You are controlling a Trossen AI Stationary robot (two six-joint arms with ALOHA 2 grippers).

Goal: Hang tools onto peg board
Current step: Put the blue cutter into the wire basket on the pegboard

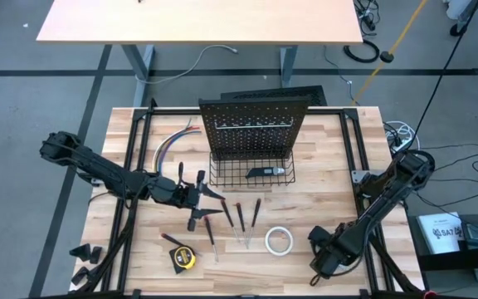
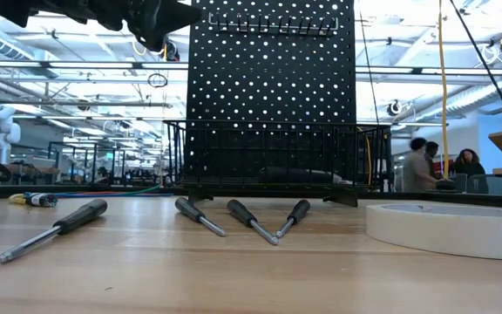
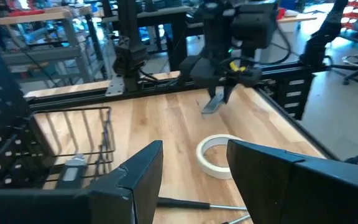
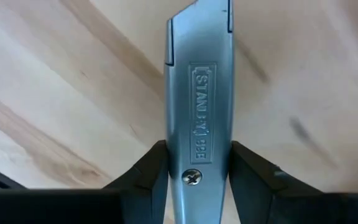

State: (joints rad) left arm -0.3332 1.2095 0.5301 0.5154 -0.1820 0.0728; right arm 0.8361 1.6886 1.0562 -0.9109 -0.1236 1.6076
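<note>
Done: nothing is hung on the peg board (image 1: 251,126) yet.
Right claw (image 4: 197,163): pinched on the utility knife (image 4: 199,106) — between its fingers.
Left claw (image 3: 194,171): spread, empty; screwdrivers (image 1: 241,218) and tape roll (image 1: 279,241) left nearby.

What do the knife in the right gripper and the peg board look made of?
Utility knife: probably cast metal, matte grey-blue, with embossed lettering and a screw head. Right gripper is clamped on its sides. Peg board: likely black-coated sheet metal, judging by its regular punched holes.

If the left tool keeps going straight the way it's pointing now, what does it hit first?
Most likely the right arm: the white tape roll lies on the table just beyond the left tool, but below its path. The right tool is farther along, though depth is uncertain.
</note>
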